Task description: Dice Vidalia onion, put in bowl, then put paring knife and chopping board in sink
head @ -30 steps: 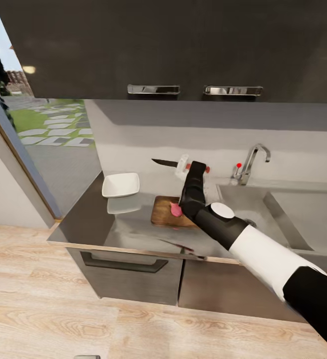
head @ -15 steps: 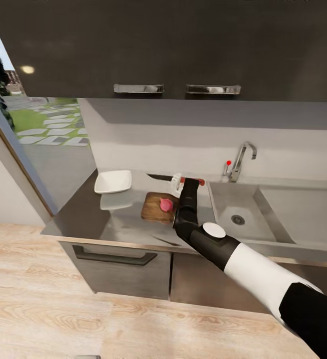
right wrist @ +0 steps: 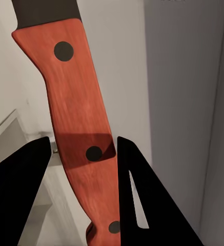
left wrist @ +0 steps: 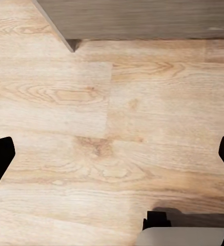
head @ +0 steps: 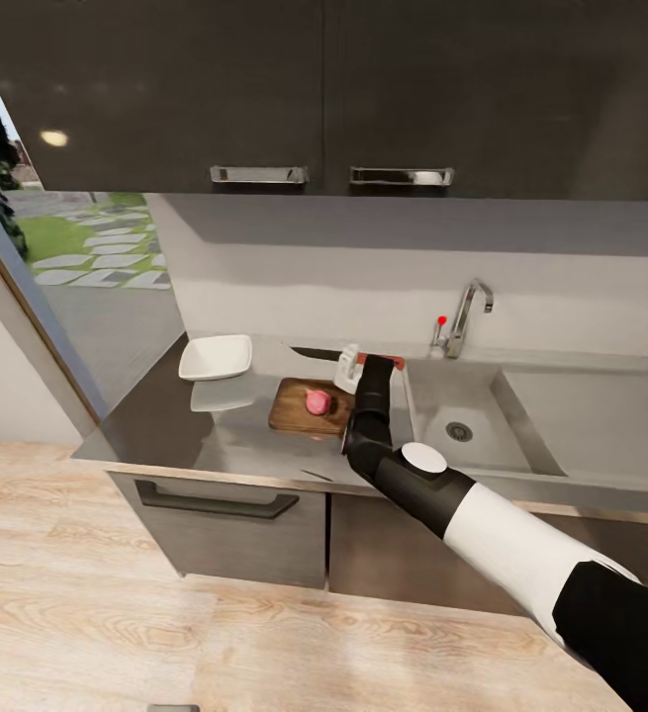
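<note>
The right arm reaches out over the countertop. The right gripper squeezes the paring knife by its red handle, blade sticking out sideways. The Vidalia onion sits on the chopping board, just below the knife. The left gripper hangs wide apart over the wooden floor. The arm hides part of the board.

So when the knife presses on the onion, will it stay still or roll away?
The Vidalia onion looks round and smooth, so it will probably roll if pushed off-centre. It sits loose on the flat chopping board, with nothing steadying it. The right claw holds the paring knife.
</note>
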